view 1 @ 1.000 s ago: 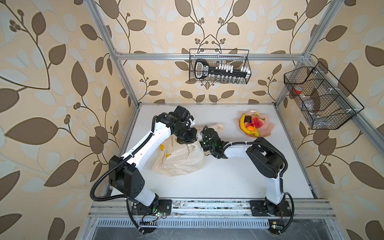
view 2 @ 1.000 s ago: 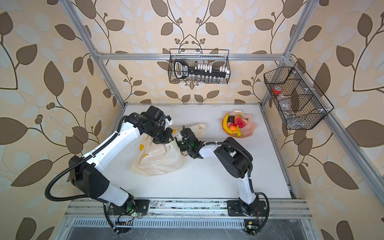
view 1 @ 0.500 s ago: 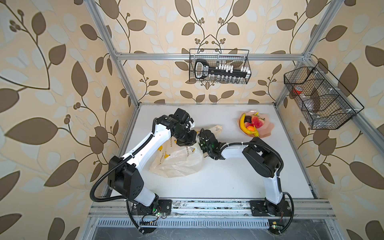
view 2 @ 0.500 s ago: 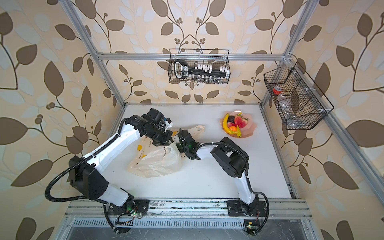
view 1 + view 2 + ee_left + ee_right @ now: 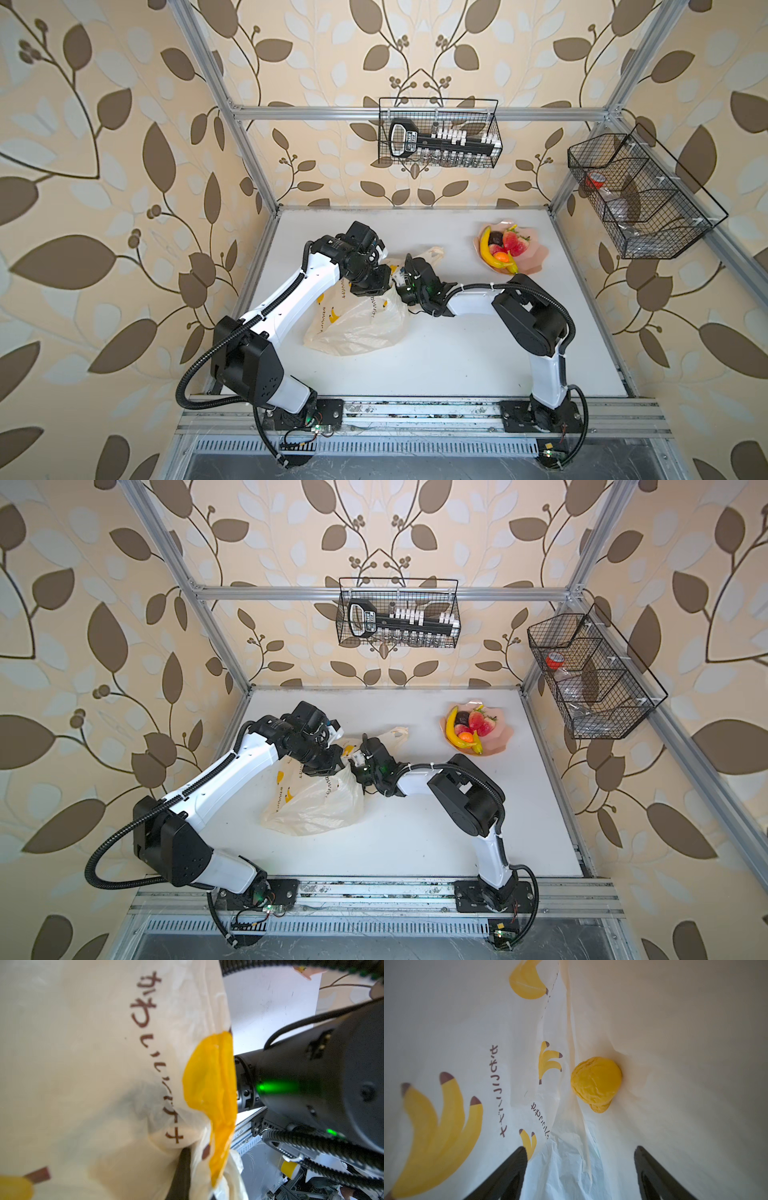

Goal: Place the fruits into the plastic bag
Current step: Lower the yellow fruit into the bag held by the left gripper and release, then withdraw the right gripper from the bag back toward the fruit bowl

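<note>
Right gripper (image 5: 580,1147) inside a bag (image 5: 353,328) that the left gripper (image 5: 374,289) holds open.
Right jaws spread wide, holding nothing; a yellow fruit (image 5: 596,1082) lies loose in the bag just beyond them; bag just left of centre in both top views, on a white table (image 5: 457,353); other fruits (image 5: 505,249) on a plate (image 5: 536,262), right of centre, well apart.
</note>
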`<state>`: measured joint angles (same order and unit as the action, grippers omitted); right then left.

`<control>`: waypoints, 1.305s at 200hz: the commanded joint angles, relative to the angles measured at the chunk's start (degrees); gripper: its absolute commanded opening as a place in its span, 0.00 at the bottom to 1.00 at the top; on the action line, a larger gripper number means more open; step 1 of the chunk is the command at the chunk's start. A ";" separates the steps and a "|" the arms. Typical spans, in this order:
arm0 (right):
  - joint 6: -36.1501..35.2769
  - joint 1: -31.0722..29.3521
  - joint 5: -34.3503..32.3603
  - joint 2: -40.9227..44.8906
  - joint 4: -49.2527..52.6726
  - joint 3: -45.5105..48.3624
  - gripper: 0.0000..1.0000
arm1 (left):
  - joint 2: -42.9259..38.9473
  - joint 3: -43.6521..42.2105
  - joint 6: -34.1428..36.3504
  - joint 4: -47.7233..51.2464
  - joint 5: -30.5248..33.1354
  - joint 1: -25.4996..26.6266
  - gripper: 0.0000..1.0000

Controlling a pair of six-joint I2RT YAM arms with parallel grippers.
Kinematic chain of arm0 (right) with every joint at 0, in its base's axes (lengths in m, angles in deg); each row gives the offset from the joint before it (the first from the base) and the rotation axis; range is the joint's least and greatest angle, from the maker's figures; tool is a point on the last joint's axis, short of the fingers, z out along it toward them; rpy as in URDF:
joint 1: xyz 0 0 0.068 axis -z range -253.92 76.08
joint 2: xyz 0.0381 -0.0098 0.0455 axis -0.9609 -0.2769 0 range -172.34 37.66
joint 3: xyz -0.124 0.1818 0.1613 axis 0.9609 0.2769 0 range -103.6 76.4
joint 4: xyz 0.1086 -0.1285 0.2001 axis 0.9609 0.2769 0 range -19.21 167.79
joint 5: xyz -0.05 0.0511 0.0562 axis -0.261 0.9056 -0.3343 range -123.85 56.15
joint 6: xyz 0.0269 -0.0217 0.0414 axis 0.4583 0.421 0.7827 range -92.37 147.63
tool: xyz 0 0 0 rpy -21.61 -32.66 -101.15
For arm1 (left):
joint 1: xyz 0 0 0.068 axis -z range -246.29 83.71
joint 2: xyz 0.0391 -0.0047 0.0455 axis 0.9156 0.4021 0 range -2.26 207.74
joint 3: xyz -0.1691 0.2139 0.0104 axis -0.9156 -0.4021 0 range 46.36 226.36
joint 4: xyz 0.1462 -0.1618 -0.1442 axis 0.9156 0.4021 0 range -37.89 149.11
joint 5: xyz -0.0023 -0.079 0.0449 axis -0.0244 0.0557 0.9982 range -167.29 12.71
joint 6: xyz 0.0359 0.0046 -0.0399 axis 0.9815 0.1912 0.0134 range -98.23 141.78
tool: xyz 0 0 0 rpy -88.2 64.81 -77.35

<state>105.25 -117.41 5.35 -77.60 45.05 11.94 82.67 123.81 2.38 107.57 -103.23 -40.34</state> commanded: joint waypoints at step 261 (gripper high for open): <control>-18.32 9.89 -27.63 32.24 29.87 10.00 0.89 | -6.61 -6.24 4.92 -0.60 1.41 0.59 0.00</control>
<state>89.19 -108.56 -19.28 -49.04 70.53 21.34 77.64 118.31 5.42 106.37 -102.09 -39.73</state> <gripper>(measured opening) 0.890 0.055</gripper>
